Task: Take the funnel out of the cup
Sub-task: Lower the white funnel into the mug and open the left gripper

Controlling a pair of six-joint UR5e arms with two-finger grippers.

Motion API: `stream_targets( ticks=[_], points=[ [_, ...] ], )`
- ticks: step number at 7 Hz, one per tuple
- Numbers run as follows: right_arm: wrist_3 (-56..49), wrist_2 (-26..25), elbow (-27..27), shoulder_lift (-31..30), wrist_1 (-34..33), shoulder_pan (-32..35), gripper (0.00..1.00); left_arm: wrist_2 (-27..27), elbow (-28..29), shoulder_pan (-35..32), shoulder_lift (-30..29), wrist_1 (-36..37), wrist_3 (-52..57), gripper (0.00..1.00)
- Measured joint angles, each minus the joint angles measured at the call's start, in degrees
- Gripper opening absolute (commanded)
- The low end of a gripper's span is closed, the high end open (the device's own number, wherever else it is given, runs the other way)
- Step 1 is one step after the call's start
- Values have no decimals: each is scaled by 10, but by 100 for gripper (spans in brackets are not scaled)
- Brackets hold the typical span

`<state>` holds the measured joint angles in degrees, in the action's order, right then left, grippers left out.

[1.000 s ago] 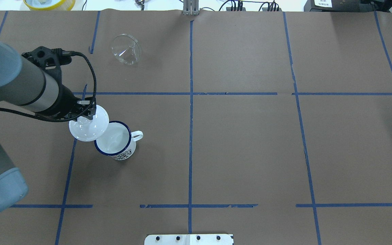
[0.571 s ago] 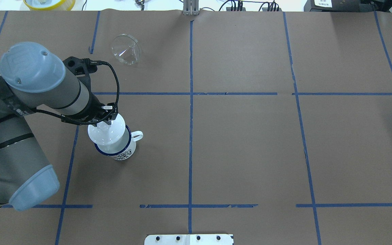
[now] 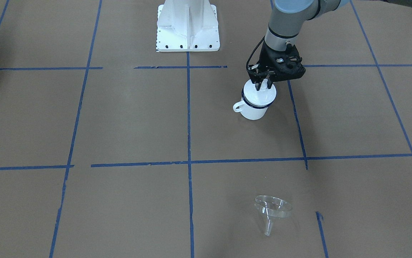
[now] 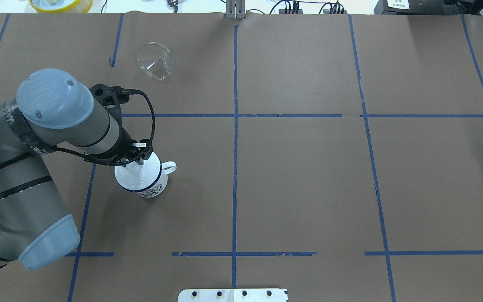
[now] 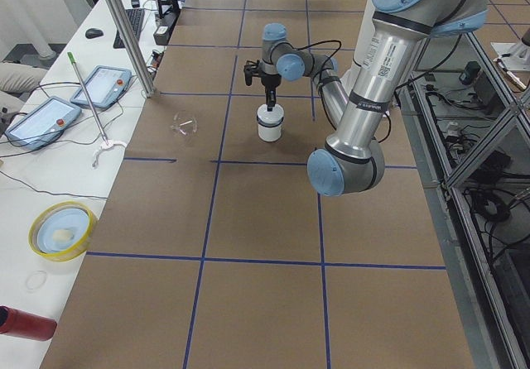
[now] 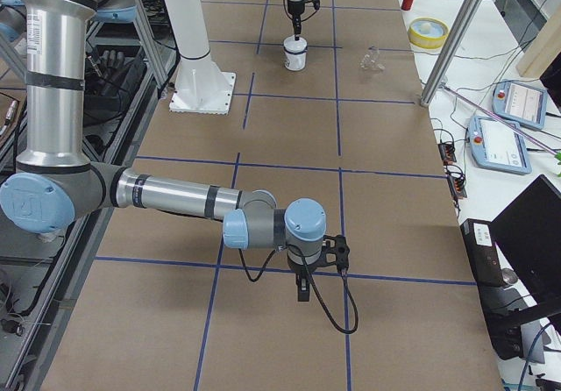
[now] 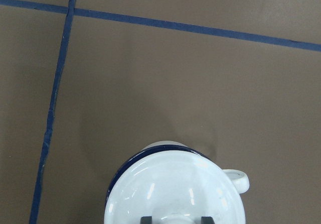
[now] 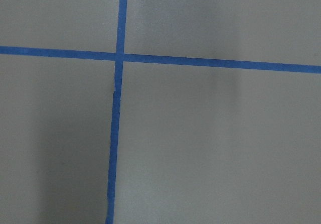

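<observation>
Clear funnel (image 3: 273, 206) lying on its side on brown bench (image 3: 120, 118).
Left fingers (image 7: 146, 220) closed on knob of white domed lid (image 7: 175, 189) covering white blue-rimmed enamel mug (image 3: 254, 111) beneath them; funnel well apart. Right fingers (image 6: 302, 291): opening cannot be told.

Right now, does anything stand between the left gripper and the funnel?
Nothing visible lies between them. The funnel lies on its side, apart from the cup. But the left gripper is closed on the white lid, which covers the cup.
</observation>
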<state>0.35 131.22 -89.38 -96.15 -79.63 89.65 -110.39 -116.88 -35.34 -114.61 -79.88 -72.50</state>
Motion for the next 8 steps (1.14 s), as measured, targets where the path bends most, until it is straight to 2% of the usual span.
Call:
stream_targets(
  ticks=[8],
  points=[
    [0,0,0,0,0,0,100,1,12,2,1,-2,1,0]
  ],
)
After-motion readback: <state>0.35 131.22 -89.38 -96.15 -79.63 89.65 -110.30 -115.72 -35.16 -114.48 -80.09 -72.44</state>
